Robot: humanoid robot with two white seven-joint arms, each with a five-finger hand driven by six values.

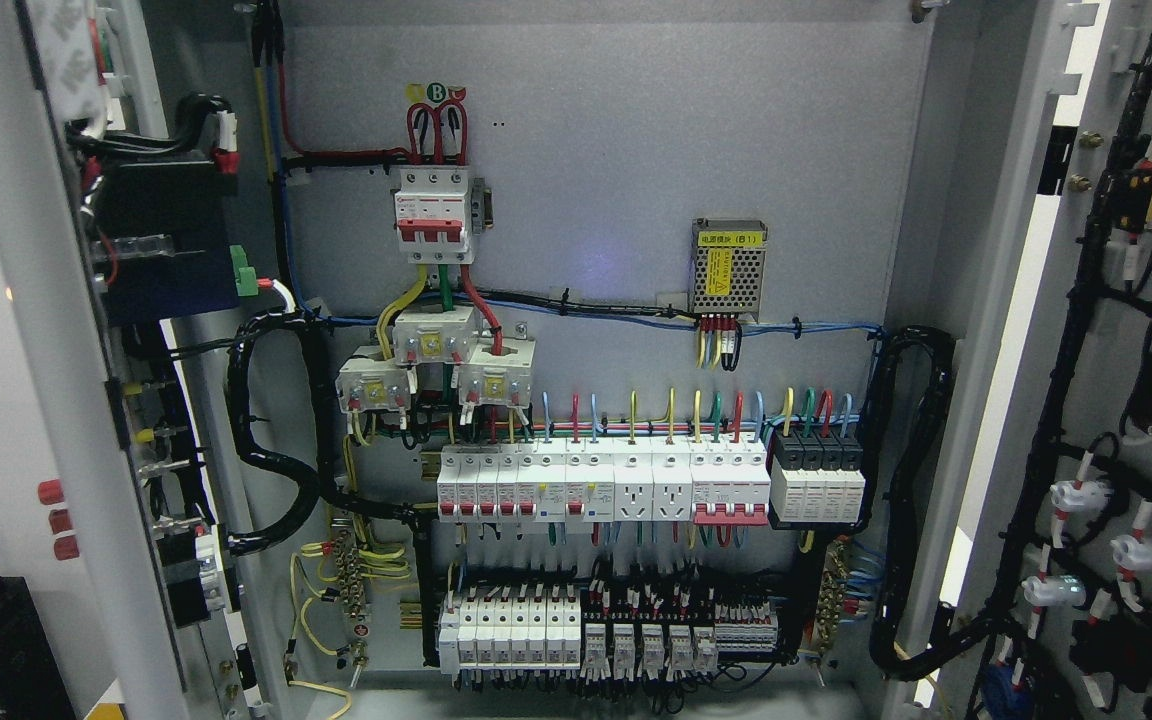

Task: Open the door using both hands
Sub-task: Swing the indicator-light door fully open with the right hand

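- Neither robot hand nor any arm shows in the head view, so whether the fingers are released, clenched or grasping something cannot be told.
- The grey painted sheet-metal cabinet (636, 120) fills the middle of the frame with both doors swung wide open.
- The left grey metal door (86, 400) stands edge-on along the left side of the frame; its inner face carries black boxy modules, a green plug connector (245, 271) and small yellow and red button backs.
- The right grey metal door (1066, 330) angles away at the right edge; its inner face holds a black bundled wire loom (1086, 300) and round white-and-red lamp backs in the lower right.
- Inside the cabinet, upper centre-left, sits a white plastic three-pole breaker with a red toggle bar (432, 214), fed by looping red wires from above.
- To its right, at mid-height, hangs a small perforated silver metal power supply box with a yellow label (728, 265).
- Below the breaker cluster three white square blocks with yellow centres (436, 365).
- A long row of white rectangular plastic breakers and sockets (601, 485) crosses the lower middle, ending in a black-topped block (817, 470).
- A second row of white modules and relays (576, 630) lines the bottom.
- Thick ribbed black conduit (271, 440) curls at lower left, and another (911, 500) runs down the right inner wall.
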